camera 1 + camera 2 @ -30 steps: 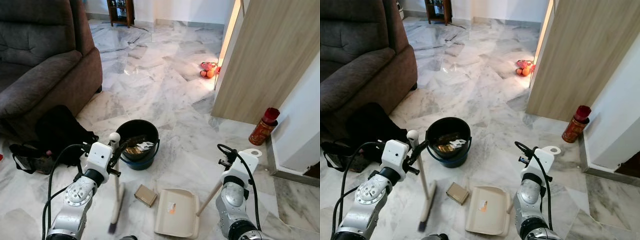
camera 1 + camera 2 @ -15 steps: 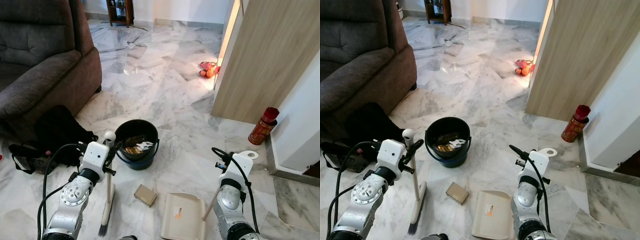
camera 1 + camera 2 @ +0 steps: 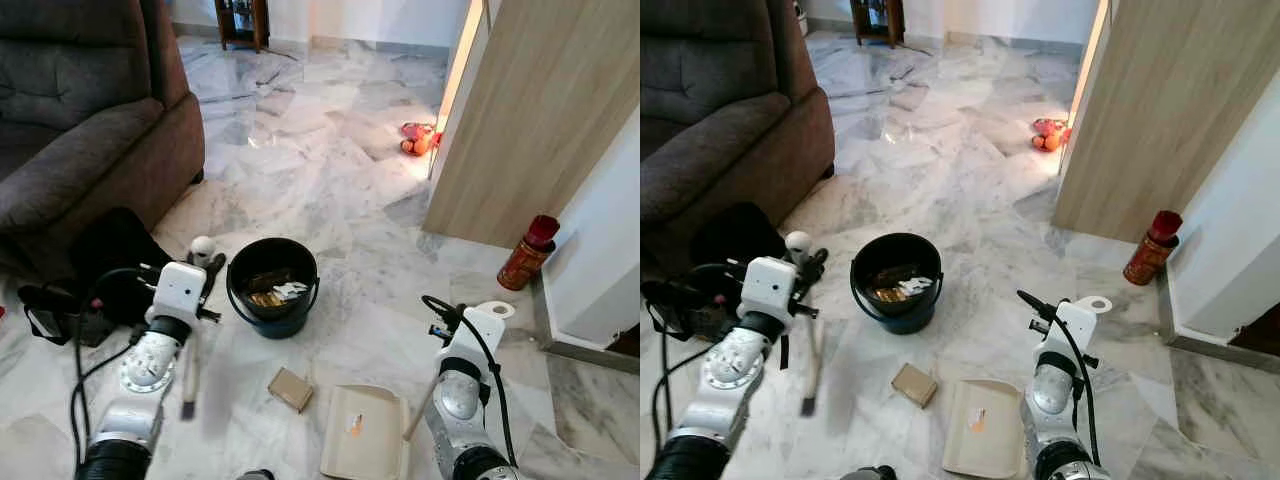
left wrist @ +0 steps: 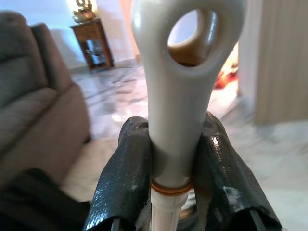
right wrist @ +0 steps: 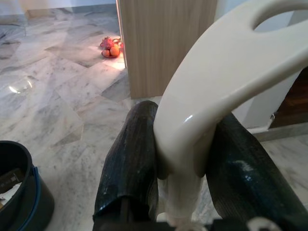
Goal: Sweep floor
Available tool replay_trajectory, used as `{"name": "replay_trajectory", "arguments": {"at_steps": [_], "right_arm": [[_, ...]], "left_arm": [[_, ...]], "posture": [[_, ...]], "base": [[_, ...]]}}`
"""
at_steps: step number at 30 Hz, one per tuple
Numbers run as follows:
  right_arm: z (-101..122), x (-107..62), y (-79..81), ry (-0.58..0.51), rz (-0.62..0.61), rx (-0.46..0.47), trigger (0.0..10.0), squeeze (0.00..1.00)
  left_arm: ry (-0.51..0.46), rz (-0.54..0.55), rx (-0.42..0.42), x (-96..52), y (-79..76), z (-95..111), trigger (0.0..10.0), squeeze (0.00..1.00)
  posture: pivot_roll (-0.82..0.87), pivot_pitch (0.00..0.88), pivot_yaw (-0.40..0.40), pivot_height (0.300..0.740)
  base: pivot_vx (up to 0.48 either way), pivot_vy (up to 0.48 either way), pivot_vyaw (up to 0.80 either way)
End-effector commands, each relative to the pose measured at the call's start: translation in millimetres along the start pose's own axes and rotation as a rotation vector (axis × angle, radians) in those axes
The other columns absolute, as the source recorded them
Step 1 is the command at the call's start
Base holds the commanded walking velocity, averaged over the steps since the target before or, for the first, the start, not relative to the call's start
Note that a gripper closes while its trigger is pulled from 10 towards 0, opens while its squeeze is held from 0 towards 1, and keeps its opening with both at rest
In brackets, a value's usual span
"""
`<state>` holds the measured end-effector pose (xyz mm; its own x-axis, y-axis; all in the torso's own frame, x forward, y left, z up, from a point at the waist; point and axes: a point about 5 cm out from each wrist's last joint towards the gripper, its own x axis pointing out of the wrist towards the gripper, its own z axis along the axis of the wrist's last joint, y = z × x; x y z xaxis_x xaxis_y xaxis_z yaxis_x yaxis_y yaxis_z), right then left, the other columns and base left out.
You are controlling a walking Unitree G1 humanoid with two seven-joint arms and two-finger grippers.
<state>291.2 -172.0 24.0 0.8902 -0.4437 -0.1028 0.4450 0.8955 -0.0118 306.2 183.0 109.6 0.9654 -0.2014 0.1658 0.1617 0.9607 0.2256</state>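
**A:** Bucket (image 3: pixel 272 285) first, since it sits mid-floor. What lies to its left?

**B:** A dark grey sofa (image 3: pixel 90 110) stands far to the left of it and further back, with a black bag (image 3: pixel 105 262) on the marble floor (image 3: pixel 300 150) between the two. Just left of the bucket, the left gripper (image 4: pixel 168 163) is pinching the white top of the broom (image 3: pixel 812 365). The wrist camera shows both black fingers (image 4: pixel 126 178) pressed against the handle right below its hanging loop.

**A:** And the brush end?

**B:** It's blurred, low and to the left of the bucket, nearer the robot. I can't tell whether the bristles touch the floor.

**A:** What is in the bucket?

**B:** Scraps of paper and card, white and brown.

**A:** Nearer the robot than the bucket?

**B:** A small brown cardboard box (image 3: pixel 291 389) lies flat on the floor just in front of the bucket. To the right of the box is the cream dustpan (image 3: pixel 362 432), its tray resting on the floor.

**A:** Who holds it?

**B:** The right gripper (image 5: pixel 185 159), right of the bucket and nearer the robot, has its fingers clamped on the dustpan's handle below the loop.

**A:** Further right?

**B:** A wooden door panel (image 3: pixel 540 110), oranges and something red (image 3: pixel 418 138) on the floor by its far edge, and a red can (image 3: pixel 528 252) near the wall.
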Motion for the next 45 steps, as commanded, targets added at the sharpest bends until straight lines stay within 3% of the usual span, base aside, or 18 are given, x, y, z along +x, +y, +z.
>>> {"name": "replay_trajectory", "arguments": {"at_steps": [1,2,9,19,36,45], "right_arm": [[-1.4,-2.0,0.5,0.002,0.004,0.015,10.0,0.00],[-1.5,-2.0,-0.1,0.001,0.003,0.015,10.0,0.00],[-2.1,-2.5,-0.8,0.000,0.005,0.011,10.0,0.00],[-3.1,-3.6,-1.1,0.000,0.005,0.007,10.0,0.00],[-2.9,-2.6,-3.1,-0.003,0.004,-0.003,10.0,0.00],[-1.0,-0.6,-4.0,-0.011,0.005,-0.009,10.0,0.00]], "left_arm": [[-0.033,0.002,-0.057,7.4,2.6,8.0,10.0,0.00],[-0.026,-0.017,-0.101,8.7,-0.1,7.5,10.0,0.00],[0.002,-0.091,-0.142,5.4,-9.2,2.9,10.0,0.00],[-0.026,-0.077,-0.084,-1.2,1.1,11.3,10.0,0.00],[0.046,-0.077,-0.074,-3.2,-4.8,-7.1,10.0,0.00],[0.073,-0.064,-0.208,-0.1,-6.8,-12.0,10.0,0.00]], "posture": [[0.17,0.101,-0.008,0.740],[0.17,0.103,-0.009,0.740],[0.16,0.109,-0.010,0.740],[0.17,0.113,-0.009,0.740],[0.16,0.111,-0.016,0.740],[0.15,0.108,-0.023,0.740]], "base": [[0.000,0.000,0.00],[0.000,0.000,0.00],[0.000,0.000,0.00],[0.000,0.000,0.00],[0.000,0.000,0.00],[0.000,0.000,0.00]]}}
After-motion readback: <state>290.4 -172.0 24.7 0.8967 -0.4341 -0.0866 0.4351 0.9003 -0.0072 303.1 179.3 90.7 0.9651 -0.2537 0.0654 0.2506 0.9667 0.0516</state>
